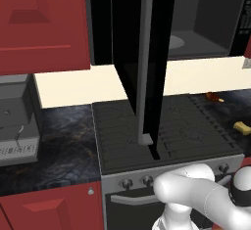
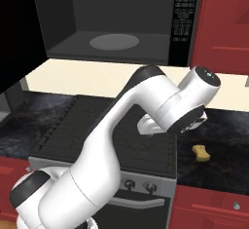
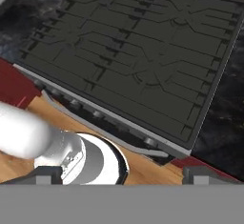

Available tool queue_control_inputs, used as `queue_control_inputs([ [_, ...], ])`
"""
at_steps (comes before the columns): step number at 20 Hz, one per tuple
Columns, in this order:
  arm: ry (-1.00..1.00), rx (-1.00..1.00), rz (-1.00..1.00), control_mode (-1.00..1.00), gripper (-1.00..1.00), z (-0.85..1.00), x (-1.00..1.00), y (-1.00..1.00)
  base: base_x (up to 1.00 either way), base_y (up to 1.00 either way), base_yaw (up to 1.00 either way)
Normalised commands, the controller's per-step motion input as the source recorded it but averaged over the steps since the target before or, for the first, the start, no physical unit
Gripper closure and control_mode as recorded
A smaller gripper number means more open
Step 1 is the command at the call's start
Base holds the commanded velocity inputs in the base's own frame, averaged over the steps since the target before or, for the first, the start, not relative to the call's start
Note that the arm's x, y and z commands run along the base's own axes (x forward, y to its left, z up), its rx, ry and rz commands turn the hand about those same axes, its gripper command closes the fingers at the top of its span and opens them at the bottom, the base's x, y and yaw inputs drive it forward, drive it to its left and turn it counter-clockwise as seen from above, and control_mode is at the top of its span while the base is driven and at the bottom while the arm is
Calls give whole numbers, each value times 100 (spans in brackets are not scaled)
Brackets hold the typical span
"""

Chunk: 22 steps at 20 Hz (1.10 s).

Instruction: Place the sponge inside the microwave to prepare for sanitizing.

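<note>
The yellow sponge (image 1: 241,127) (image 2: 201,153) lies on the dark counter just right of the stove. Above the stove the black microwave (image 2: 116,23) stands open, showing its grey cavity and round turntable (image 2: 114,41). Its glossy door with the long grey handle (image 1: 143,67) swings out over the cooktop. My gripper (image 3: 125,176) is open, its fingertips (image 3: 47,175) wide apart with nothing between them, and looks down on the stove's front edge. In the right base view my hand (image 2: 151,124) hangs over the stove's right front, left of the sponge and above it.
The black stove (image 1: 166,126) has knobs along its front. A grey boxy appliance (image 1: 14,126) sits on the left counter. A small red-orange item (image 1: 214,97) lies behind the sponge. Red cabinets flank the microwave. The open door juts into the space over the cooktop.
</note>
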Motion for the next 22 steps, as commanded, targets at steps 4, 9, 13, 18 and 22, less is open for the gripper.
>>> queue_control_inputs([
  [4, 0, -12, 0, -100, -100, -32, 20, -31, 0, 0, 0],
  [9, 4, -12, -4, -100, -100, -16, 35, -24, 0, 0, 0],
  [13, 5, -8, -9, -100, -100, -13, 36, -19, 0, 0, 0],
  [18, 1, -1, -8, -100, -100, -23, 28, -25, 0, 0, 0],
  [22, 0, -1, -7, -100, -100, -20, 22, -27, 0, 0, 0],
])
